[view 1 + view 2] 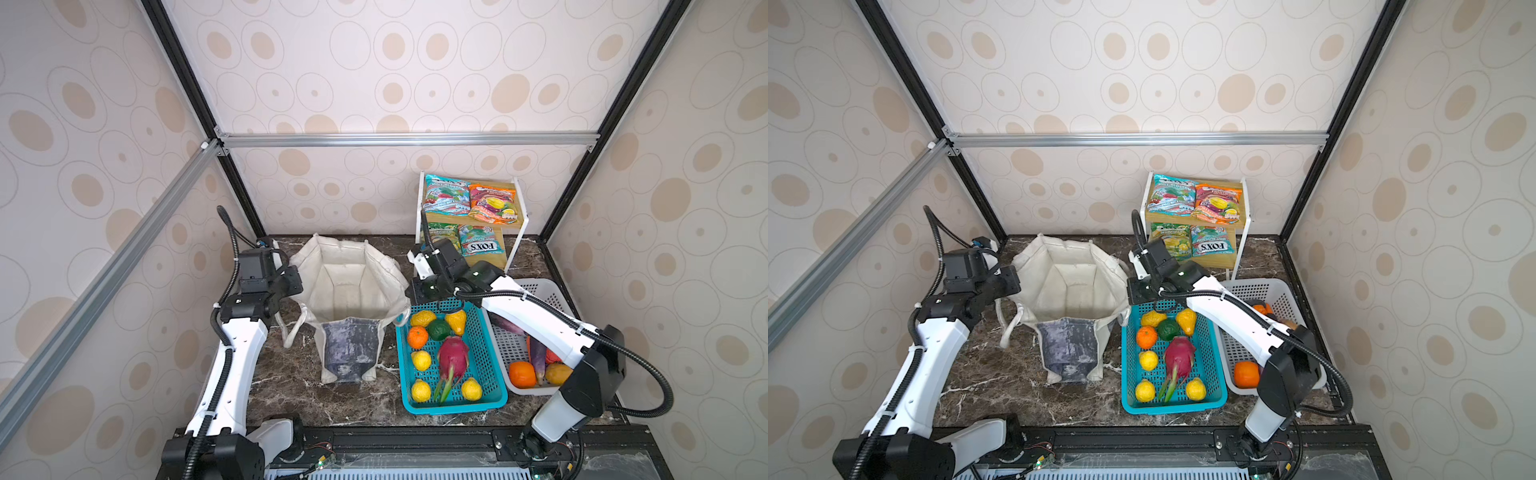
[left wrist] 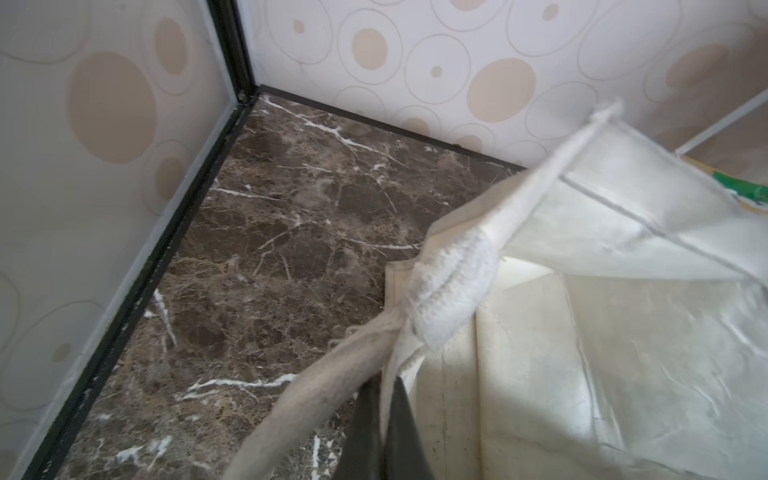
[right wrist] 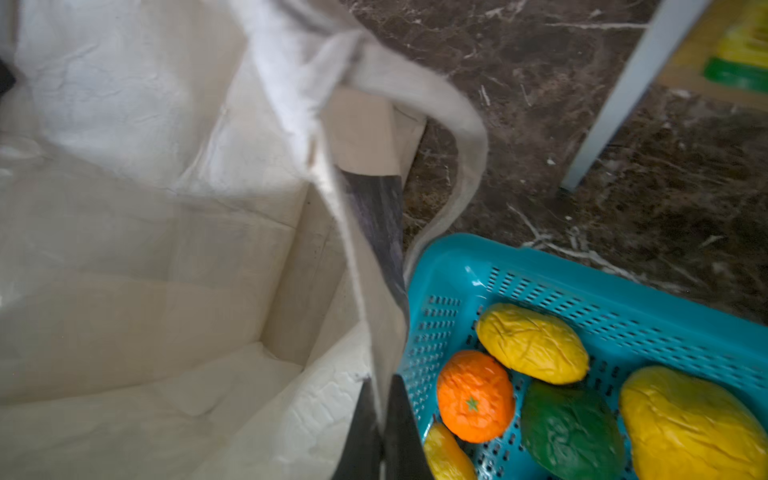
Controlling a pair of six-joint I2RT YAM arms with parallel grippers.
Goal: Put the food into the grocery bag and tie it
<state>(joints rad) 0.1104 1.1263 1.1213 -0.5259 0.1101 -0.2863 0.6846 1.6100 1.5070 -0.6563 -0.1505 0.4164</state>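
The off-white grocery bag [image 1: 349, 291] [image 1: 1071, 286] stands open mid-table, and only bare canvas shows inside it. My left gripper [image 1: 293, 286] [image 2: 384, 386] is shut on the bag's left rim [image 2: 623, 332], beside a strap handle [image 2: 316, 386]. On the opposite rim [image 3: 145, 249] my right gripper [image 1: 415, 293] [image 3: 382, 386] is shut on the canvas. The food lies outside the bag. A pink dragon fruit [image 1: 453, 353], an orange [image 3: 476, 397] and a dark green fruit [image 3: 571, 432] lie in the teal basket [image 1: 453, 407]. A purple eggplant [image 1: 537, 357] is in the white basket [image 1: 540, 291], and the packets [image 1: 469, 199] are on the shelf.
The teal basket touches the bag's right side and holds several yellow fruits [image 1: 421, 359]. The white basket sits further right, under my right arm. A two-tier wooden shelf [image 1: 519, 232] stands at the back right. Patterned walls close in the left, back and right sides.
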